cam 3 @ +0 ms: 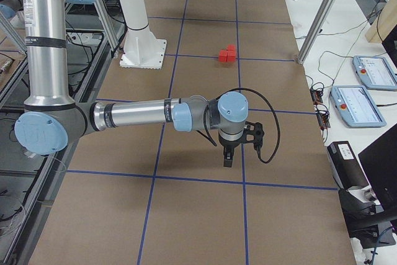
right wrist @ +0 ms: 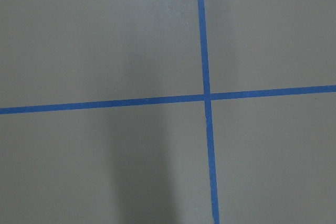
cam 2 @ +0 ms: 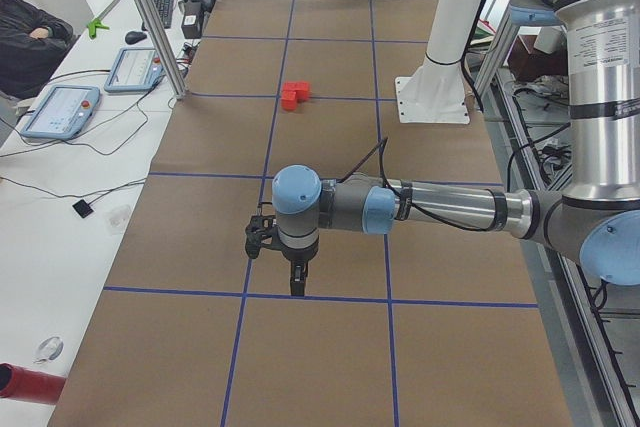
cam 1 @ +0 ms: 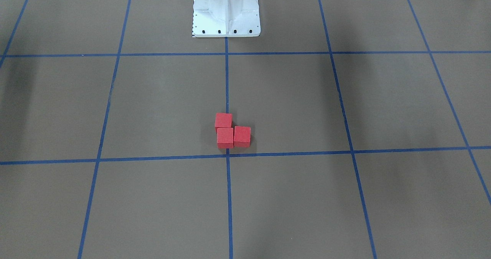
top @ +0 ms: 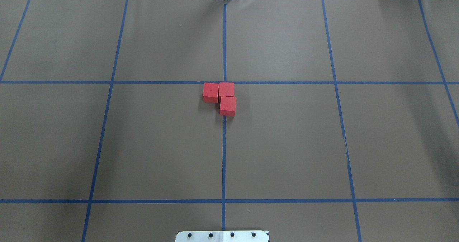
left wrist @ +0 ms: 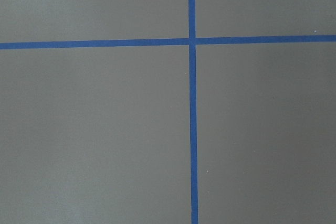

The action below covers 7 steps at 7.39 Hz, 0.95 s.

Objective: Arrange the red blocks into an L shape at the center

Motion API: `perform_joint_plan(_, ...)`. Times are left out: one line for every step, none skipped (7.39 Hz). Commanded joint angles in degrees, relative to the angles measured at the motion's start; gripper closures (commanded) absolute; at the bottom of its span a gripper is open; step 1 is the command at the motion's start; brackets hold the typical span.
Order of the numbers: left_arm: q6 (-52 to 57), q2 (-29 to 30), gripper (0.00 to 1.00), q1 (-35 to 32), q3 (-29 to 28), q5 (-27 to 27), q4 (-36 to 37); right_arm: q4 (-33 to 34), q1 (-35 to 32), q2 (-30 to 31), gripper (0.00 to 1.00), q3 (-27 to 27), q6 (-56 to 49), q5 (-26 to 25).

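Three red blocks sit touching in an L shape near the table's centre, by the crossing of the blue tape lines. In the overhead view they are the left block (top: 210, 92), the corner block (top: 226, 90) and the near block (top: 227, 105). They also show in the front-facing view (cam 1: 225, 137), the left view (cam 2: 295, 95) and the right view (cam 3: 227, 54). My left gripper (cam 2: 298, 287) hangs over the paper far from the blocks, and so does my right gripper (cam 3: 227, 159). I cannot tell whether either is open or shut. Both wrist views show only brown paper and tape.
The white robot pedestal (cam 1: 226, 13) stands at the table's edge behind the blocks. Blue tape (top: 224, 156) divides the brown paper into squares. Aluminium posts (cam 2: 150, 22) and tablets (cam 2: 60, 112) stand along the operators' side, where a person's arm (cam 2: 30, 27) rests.
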<state>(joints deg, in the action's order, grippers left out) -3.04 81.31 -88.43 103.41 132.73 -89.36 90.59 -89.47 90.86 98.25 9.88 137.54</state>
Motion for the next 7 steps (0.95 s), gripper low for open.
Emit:
perform_joint_plan(-0.04, 0.08, 0.0, 0.01, -0.31, -0.01, -0.11, 0.2, 0.0, 0.02, 0.01, -0.08, -0.03, 0.01)
perform_joint_plan(-0.04, 0.08, 0.0, 0.01, -0.31, -0.01, -0.11, 0.2, 0.0, 0.02, 0.01, 0.01, -0.03, 0.01)
perform_joint_plan(-0.04, 0.16, 0.0, 0.01, -0.31, 0.08, -0.11, 0.2, 0.0, 0.02, 0.01, -0.08, -0.03, 0.01)
perform_joint_plan(-0.04, 0.34, 0.0, 0.01, -0.66, 0.08, -0.11, 0.11, 0.0, 0.11, 0.01, -0.08, -0.03, 0.01)
perform_joint_plan(-0.04, 0.34, 0.0, 0.01, -0.66, 0.08, -0.11, 0.11, 0.0, 0.02, 0.01, -0.08, -0.03, -0.08)
perform_joint_plan(-0.04, 0.43, 0.0, 0.01, -0.75, 0.08, -0.11, 0.11, 0.09, 0.11, 0.01, 0.01, -0.03, 0.01)
perform_joint_plan(-0.13, 0.6, 0.0, 0.01, -1.01, 0.08, -0.11, 0.03, 0.0, 0.11, 0.01, 0.01, -0.12, 0.01)
